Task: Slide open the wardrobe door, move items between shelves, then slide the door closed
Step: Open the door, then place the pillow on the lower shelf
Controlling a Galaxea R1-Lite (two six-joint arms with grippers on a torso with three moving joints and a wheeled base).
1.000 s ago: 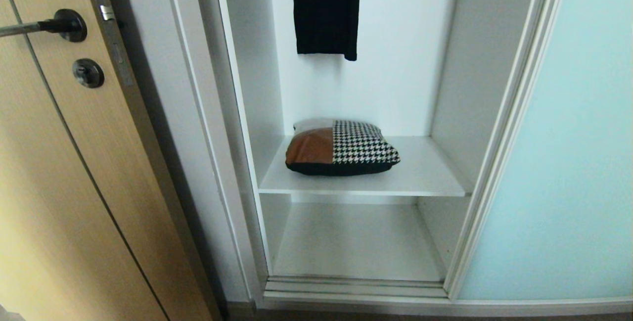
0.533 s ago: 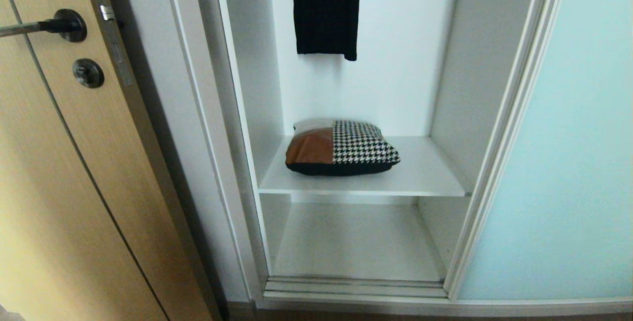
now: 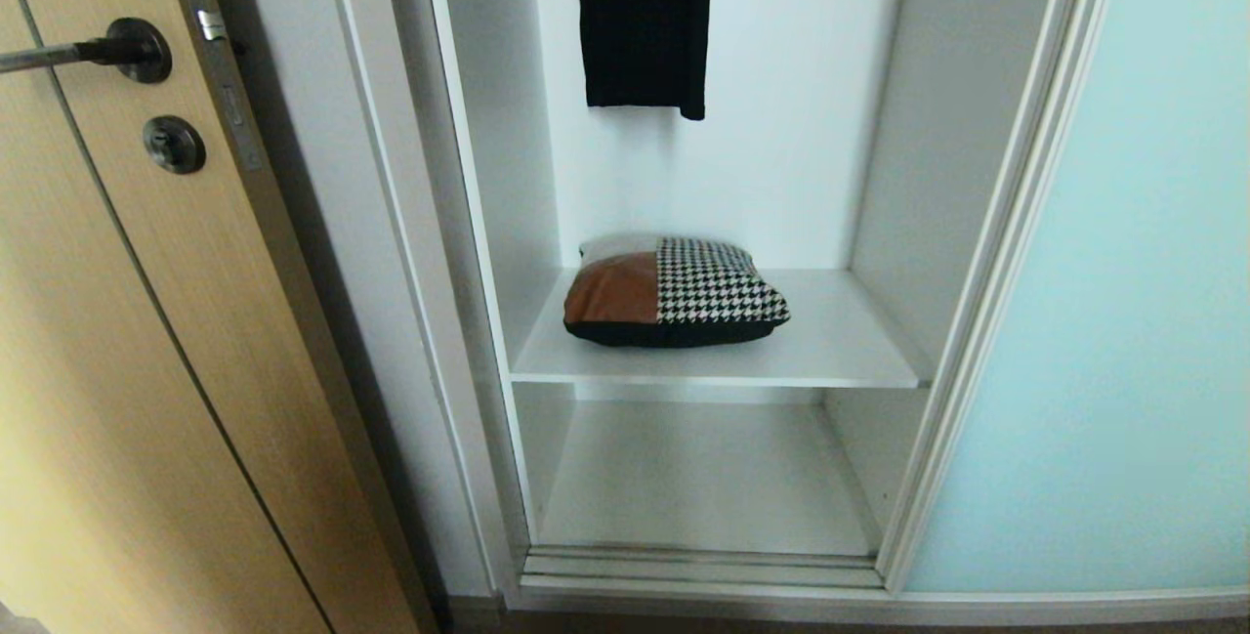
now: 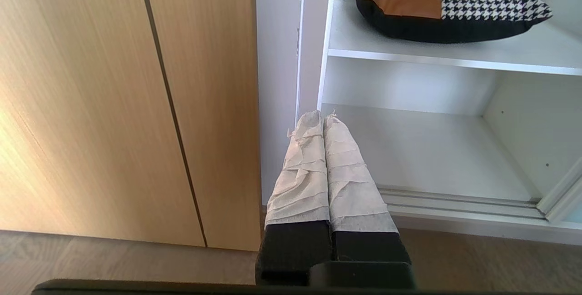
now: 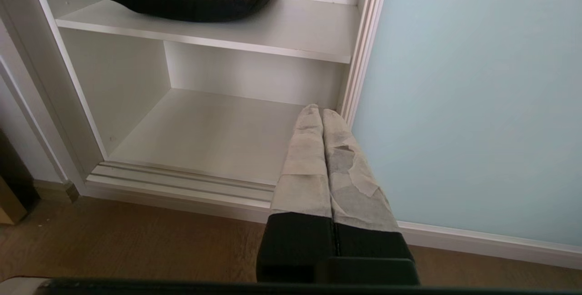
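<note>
A: Item 1, sliding wardrobe door (image 3: 1104, 321)?
B: Frosted pale blue-green panel, standing slid to the right, leaving the white compartment exposed.

A: Item 2, cushion (image 3: 674, 294)?
B: Lying flat on the upper shelf (image 3: 840, 341), toward its left half; tan leather and houndstooth facing up, black back underneath. The lower shelf (image 3: 703, 478) is sitting directly below it.

A: Item 3, left pincer (image 4: 323, 117)?
B: Hovering low outside the wardrobe, near the compartment's left edge, its 2 cloth-wrapped fingers pressing together, holding nothing.

A: Item 4, right pincer (image 5: 322, 113)?
B: Hanging low before the door's frame edge, fingers likewise pressing together, gripping nothing.

A: Other entries?
B: A black garment (image 3: 643, 19) is hanging above the cushion; a light wood door (image 3: 127, 321) with a black handle (image 3: 122, 50) is standing at the left.
</note>
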